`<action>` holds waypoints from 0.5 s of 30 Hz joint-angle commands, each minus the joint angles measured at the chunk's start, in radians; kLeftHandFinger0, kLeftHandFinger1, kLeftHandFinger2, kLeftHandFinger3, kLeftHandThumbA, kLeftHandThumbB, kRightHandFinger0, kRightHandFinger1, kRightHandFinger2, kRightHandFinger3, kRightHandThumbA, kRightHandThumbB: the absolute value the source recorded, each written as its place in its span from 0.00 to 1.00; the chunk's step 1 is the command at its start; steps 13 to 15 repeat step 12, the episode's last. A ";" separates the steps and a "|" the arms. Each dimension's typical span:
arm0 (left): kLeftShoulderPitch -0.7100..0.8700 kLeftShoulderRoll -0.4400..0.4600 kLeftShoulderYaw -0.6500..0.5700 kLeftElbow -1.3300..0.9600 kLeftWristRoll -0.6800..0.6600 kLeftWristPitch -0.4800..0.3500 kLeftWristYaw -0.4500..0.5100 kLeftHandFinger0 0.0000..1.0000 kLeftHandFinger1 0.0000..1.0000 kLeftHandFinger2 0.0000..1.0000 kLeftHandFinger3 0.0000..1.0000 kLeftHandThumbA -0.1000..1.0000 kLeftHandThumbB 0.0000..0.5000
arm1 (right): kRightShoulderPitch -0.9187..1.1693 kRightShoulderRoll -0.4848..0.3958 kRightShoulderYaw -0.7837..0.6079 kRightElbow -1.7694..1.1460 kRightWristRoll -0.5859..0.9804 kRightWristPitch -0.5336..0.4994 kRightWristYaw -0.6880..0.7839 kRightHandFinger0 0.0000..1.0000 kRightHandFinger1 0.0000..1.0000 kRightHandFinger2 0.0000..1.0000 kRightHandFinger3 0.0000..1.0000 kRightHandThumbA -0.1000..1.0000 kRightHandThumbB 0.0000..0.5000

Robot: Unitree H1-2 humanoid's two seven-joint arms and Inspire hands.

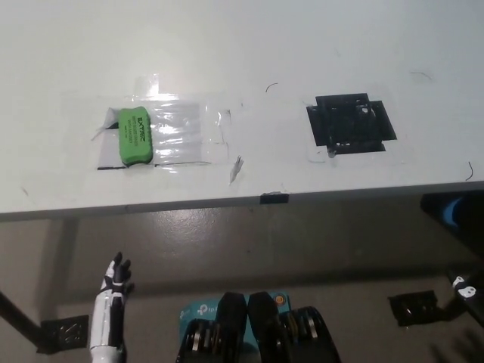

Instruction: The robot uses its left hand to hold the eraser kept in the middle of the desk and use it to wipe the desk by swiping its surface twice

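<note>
White left hand, black right hand

The left hand (pixel 108 314) is slim and white, with a glossy white shell along its back and forearm part; its fingers (pixel 115 274) are mostly black. The right hand (pixel 467 290) shows only as a small black part at the picture's right edge, and it carries small white markings on the black surface. Its shape is too cut off to describe more.

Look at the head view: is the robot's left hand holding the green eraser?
No, the left hand hangs open below the desk edge, apart from the eraser lying on the desk.
</note>
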 commanded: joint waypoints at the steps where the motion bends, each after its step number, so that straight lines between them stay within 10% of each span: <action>1: -0.018 0.003 0.001 -0.037 -0.073 0.027 -0.024 1.00 1.00 1.00 1.00 1.00 0.32 | -0.011 -0.003 0.007 -0.021 0.025 -0.010 0.016 0.59 0.66 0.79 0.80 1.00 0.32; 15: -0.025 0.014 -0.005 -0.048 -0.091 0.050 -0.016 1.00 1.00 1.00 1.00 1.00 0.34 | -0.014 -0.023 0.038 -0.017 0.007 0.012 0.040 0.55 0.66 0.81 0.82 1.00 0.23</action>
